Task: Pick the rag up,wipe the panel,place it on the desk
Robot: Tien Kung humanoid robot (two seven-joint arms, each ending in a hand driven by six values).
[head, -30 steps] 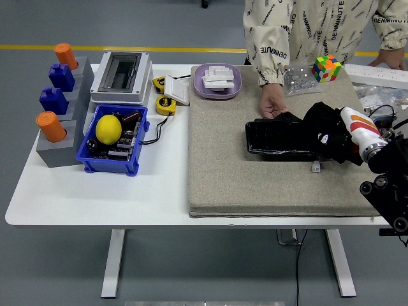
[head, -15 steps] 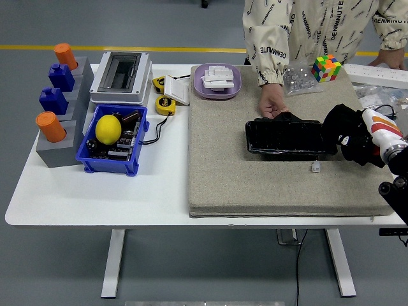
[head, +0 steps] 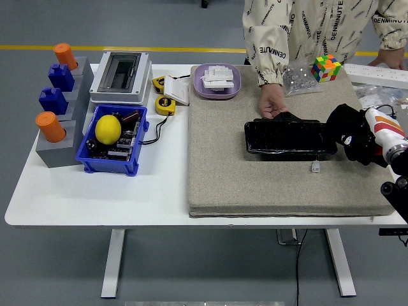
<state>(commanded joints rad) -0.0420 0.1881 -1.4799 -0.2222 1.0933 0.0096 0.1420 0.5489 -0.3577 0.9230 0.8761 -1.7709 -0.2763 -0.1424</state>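
While a person's hand [head: 273, 105] is steadying the glossy black rectangular panel [head: 290, 138] at its 11 o'clock corner, your right robot hand [head: 352, 134] is clenching a dark cloth rag [head: 342, 120] at the panel's 3 o'clock end, on the grey felt mat [head: 223, 166].

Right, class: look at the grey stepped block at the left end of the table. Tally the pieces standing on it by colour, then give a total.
Orange cylinders: 2, one at the far end and one at the near end
Blue blocks: 2, between them
Total: 4
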